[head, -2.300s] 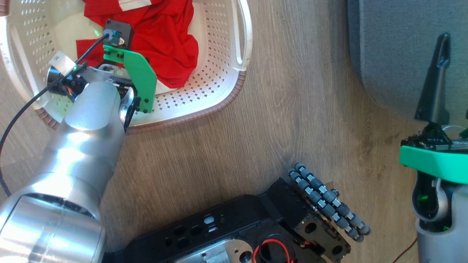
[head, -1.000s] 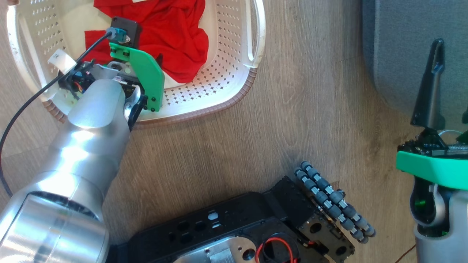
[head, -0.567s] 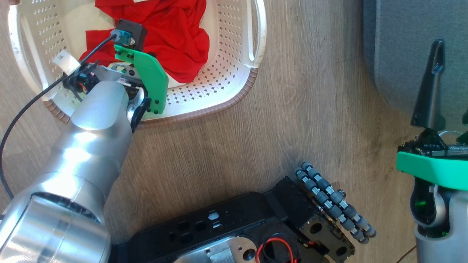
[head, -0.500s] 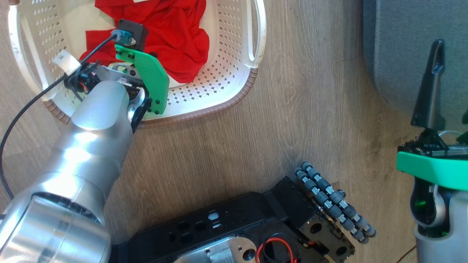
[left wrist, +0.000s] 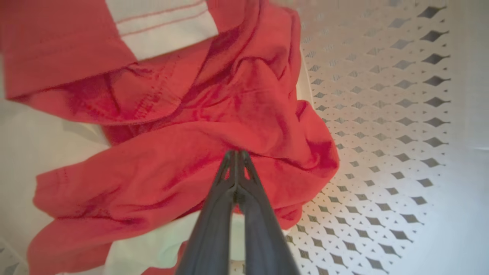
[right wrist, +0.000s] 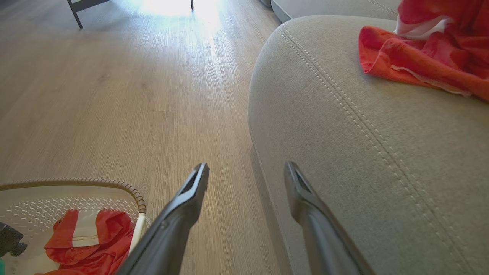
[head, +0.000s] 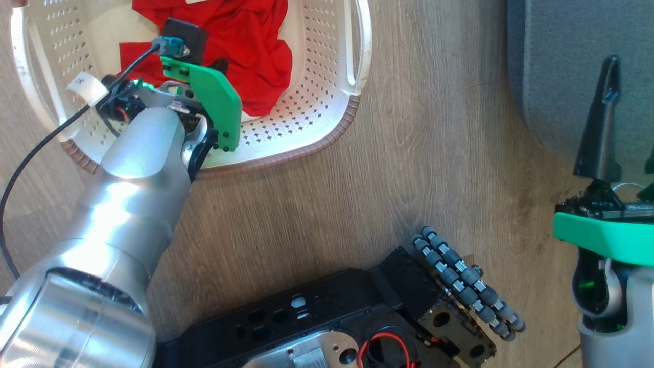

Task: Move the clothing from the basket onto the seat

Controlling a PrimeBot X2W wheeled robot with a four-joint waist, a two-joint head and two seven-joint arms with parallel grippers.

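The red clothing point(left wrist: 183, 168) lies bunched on the bottom of the perforated basket point(head: 317, 102); my left gripper point(left wrist: 237, 154) is shut and empty just above it; another red garment point(right wrist: 428, 61) lies on the grey seat point(right wrist: 344, 160); my right gripper point(right wrist: 246, 172) hangs wide open and empty by the seat's rounded corner.

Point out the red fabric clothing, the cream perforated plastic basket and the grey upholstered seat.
Red fabric clothing point(left wrist: 153, 168), left wrist view, front fold.
Cream perforated plastic basket point(head: 301, 117), head view, side wall.
Grey upholstered seat point(right wrist: 363, 160), right wrist view, cushion top.
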